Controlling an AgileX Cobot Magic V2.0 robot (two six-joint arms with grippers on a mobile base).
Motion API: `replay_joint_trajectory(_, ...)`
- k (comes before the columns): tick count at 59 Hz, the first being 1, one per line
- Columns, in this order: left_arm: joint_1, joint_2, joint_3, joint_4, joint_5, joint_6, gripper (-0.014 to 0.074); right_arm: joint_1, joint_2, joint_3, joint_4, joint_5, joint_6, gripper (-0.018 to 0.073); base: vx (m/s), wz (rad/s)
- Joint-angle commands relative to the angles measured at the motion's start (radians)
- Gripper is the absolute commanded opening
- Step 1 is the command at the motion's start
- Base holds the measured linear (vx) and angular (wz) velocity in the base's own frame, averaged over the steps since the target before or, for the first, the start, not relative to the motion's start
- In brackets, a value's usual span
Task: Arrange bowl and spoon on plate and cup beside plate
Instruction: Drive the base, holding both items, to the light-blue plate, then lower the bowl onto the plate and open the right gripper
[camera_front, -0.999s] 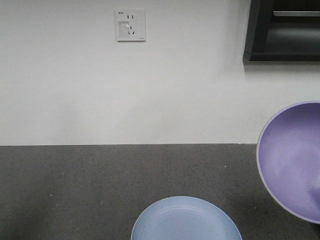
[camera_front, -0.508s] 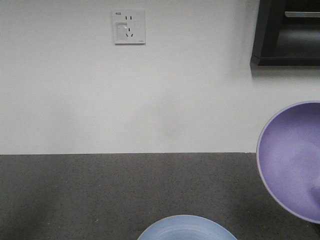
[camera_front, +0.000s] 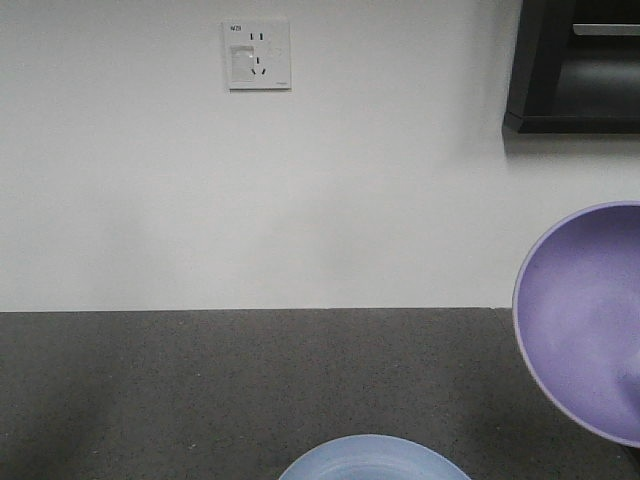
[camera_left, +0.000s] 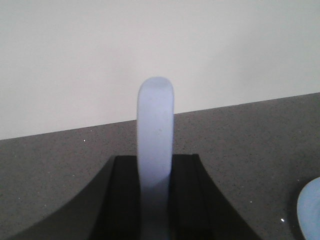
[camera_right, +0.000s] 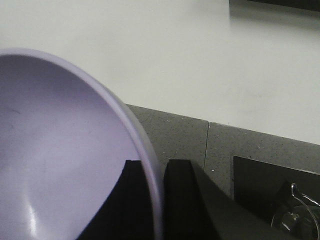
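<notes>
Left gripper (camera_left: 155, 164) is clamped on the spoon (camera_left: 155, 125). The left wrist view has the two black fingers (camera_left: 125, 200) pressed to either side of it, and the pale piece stands straight up toward twelve o'clock, its rounded end against the white wall (camera_left: 160, 45); which end of the spoon that is, I can't tell. Down at five o'clock in that view, a sliver of the plate (camera_left: 311, 210) rests on the dark speckled countertop (camera_left: 250, 135). Over to the right gripper (camera_right: 156, 192), and it's pinching the bowl (camera_right: 60, 160) by its rim, one finger inside the wall and one outside, with the lavender hollow filling the nine o'clock side of the right wrist view. From the front, the bowl (camera_front: 585, 320) hangs at three to four o'clock, tilted so its open inside faces the camera, cut off by the frame edge. The plate (camera_front: 373, 458) peeks in at six o'clock, flat on the counter, apart from the bowl. A wall socket (camera_front: 258, 55) sits at eleven o'clock and a dark cabinet (camera_front: 580, 65) at one o'clock.
</notes>
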Motion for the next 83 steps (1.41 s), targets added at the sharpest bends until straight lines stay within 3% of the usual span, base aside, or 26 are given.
replay_joint_trajectory(1,-0.007,0.003,-0.022,0.021,-0.176,0.024,-0.0006,-0.002,-0.005,-0.028,0.01,-0.086,-0.006,-0.0009,0.0,0.0)
replay_joint_trajectory(10,-0.007,0.003,-0.022,0.019,-0.263,0.024,-0.0006,-0.002,-0.004,-0.028,0.01,-0.105,-0.007,-0.0009,0.0,0.0)
replay_joint_trajectory(42,-0.007,0.003,-0.022,0.019,-0.264,0.024,-0.0006,-0.002,-0.002,-0.028,0.047,-0.128,-0.002,-0.0009,0.0,0.0)
replay_joint_trajectory(55,-0.007,0.003,-0.022,0.019,-0.264,0.024,-0.0006,-0.001,0.074,-0.028,0.189,-0.108,-0.026,-0.0009,0.0,0.0)
replay_joint_trajectory(71,-0.007,0.003,-0.022,0.019,-0.264,0.023,-0.0006,0.002,0.309,-0.028,0.474,0.007,-0.248,-0.0009,0.0,0.0)
replay_joint_trajectory(77,-0.007,0.003,-0.022,0.019,-0.264,0.023,-0.0006,0.077,0.415,-0.028,0.452,0.032,-0.277,-0.0009,0.0,0.0)
replay_joint_trajectory(83,-0.007,0.003,-0.022,0.019,-0.264,0.023,-0.0006,0.178,0.504,-0.028,0.336,0.015,-0.245,-0.0009,0.0,0.0)
